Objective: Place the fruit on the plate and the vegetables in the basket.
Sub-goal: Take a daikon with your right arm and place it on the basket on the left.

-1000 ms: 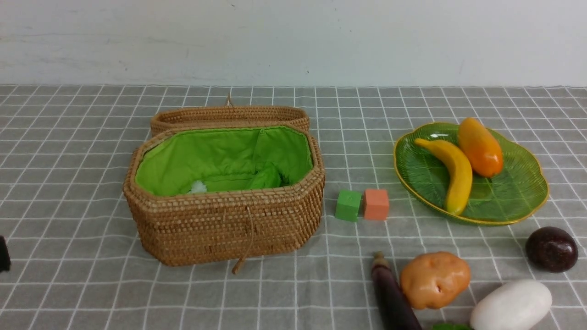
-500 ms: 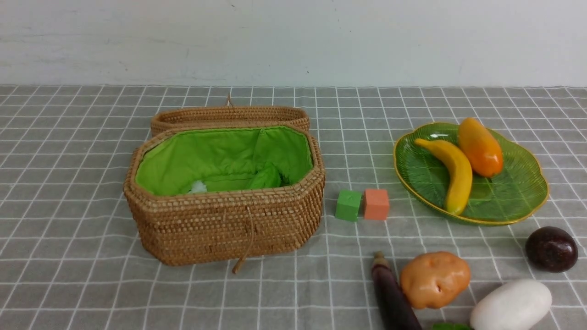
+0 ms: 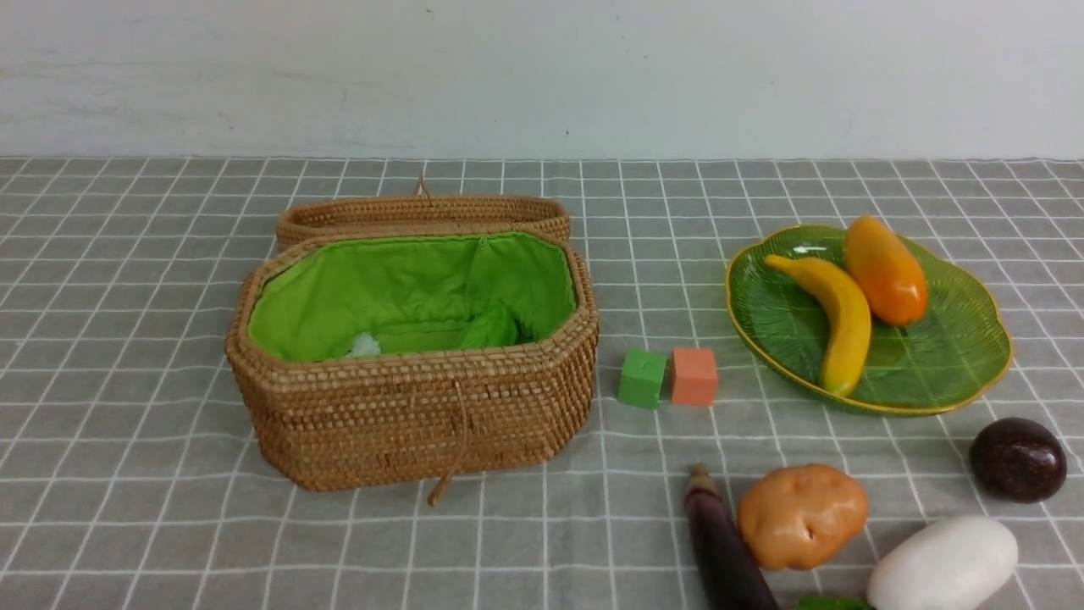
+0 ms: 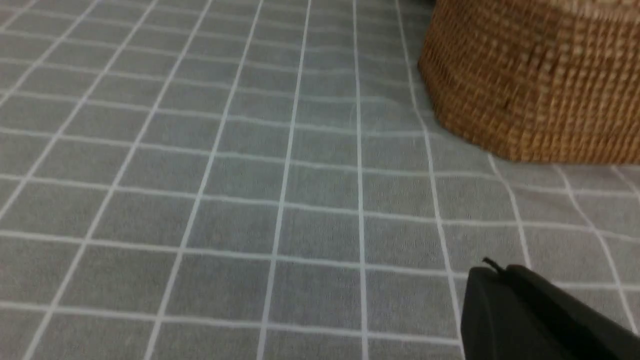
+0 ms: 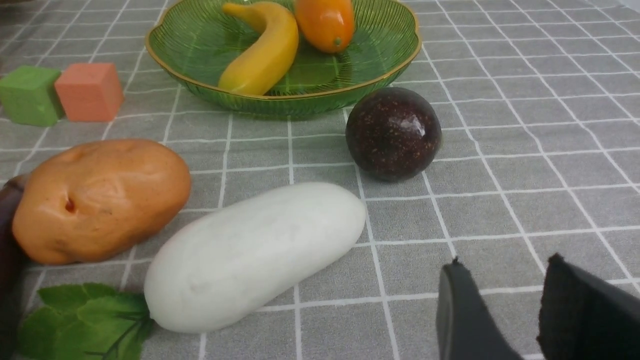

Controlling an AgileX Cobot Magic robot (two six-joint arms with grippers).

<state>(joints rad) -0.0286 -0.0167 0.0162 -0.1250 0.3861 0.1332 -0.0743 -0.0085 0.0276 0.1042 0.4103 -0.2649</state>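
The open basket (image 3: 412, 424) holds a light green gourd (image 3: 493, 327), mostly hidden by the rim. On the plate (image 3: 948, 356) lie a banana (image 3: 837, 320) and a mango (image 3: 885, 271). The maroon fruit (image 3: 1017, 460), potato (image 3: 802, 515), white vegetable (image 3: 942, 563) and eggplant (image 3: 724, 546) rest on the cloth at the front right. My right gripper (image 5: 505, 261) hovers open and empty, near the white vegetable (image 5: 255, 255) and the maroon fruit (image 5: 393, 132). My left gripper (image 4: 492, 270) is shut and empty, low over the cloth beside the basket (image 4: 535, 80). Neither gripper shows in the front view.
A green cube (image 3: 642, 379) and an orange cube (image 3: 694, 376) stand between basket and plate. The basket lid (image 3: 423, 212) lies folded back behind it. A green leaf (image 5: 85, 312) lies beside the white vegetable. A white wall bounds the far side.
The dark tip of my left gripper, at the front view's left edge a second ago, has left that view. Nothing else has moved.
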